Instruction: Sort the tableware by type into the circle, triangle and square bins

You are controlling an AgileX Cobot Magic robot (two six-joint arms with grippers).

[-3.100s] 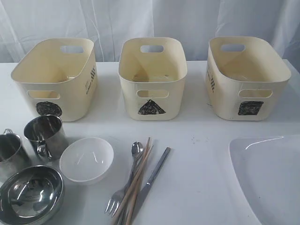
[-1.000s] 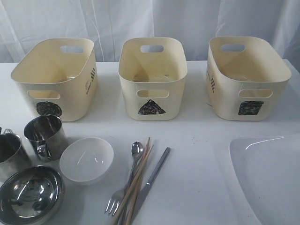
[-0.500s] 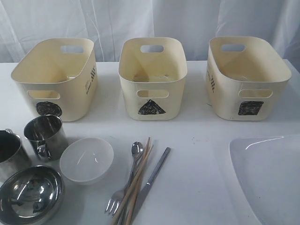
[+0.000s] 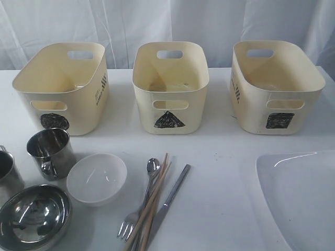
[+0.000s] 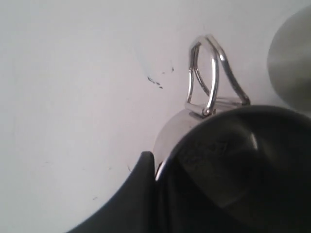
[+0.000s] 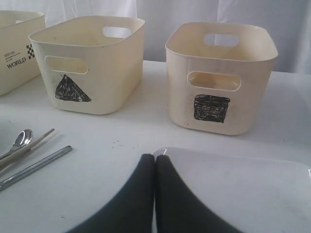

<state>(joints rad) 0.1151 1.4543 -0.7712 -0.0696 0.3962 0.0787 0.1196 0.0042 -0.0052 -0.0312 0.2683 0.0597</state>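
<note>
While the right pincer (image 6: 155, 160) is hanging clenched on nothing, its tips hovering well above the table, the left pincer (image 5: 155, 164) is doing the work. It is grasping the wall of one steel mug (image 5: 228, 160). One finger (image 5: 138, 194) is pressing the outside just under the rim, and its partner seems to be sitting inside the cup, where shadow is hiding it. The wire handle (image 5: 209, 77) is pointing away from that pincer. Whether the mug's base is resting on the table (image 4: 225, 151) or lifting, I cannot tell.

I am reading this as the opening step, the pick of a cup, since no tableware is showing inside any bin. Close beside the left pincer, toward the robot's right, the second steel mug (image 4: 51, 153), the steel bowl (image 4: 34, 217) and the small white bowl (image 4: 97, 178) are crowding together. Farther that way the spoon (image 4: 152, 167), fork (image 4: 127, 226), chopsticks (image 4: 156, 196) and knife (image 4: 171, 197) are lying bundled. The circle bin (image 4: 78, 112) is standing beyond the left pincer. The triangle bin (image 4: 183, 112) is sitting farther right, and the square bin (image 4: 251, 110) is almost straight ahead of the right pincer.

The next move is calling for a straight lift clear of the neighbouring mug and bowl. After that comes a carry above a bin rim, probably the circle bin's as the nearest, and an opening of the fingers only once the mug is hanging inside.
</note>
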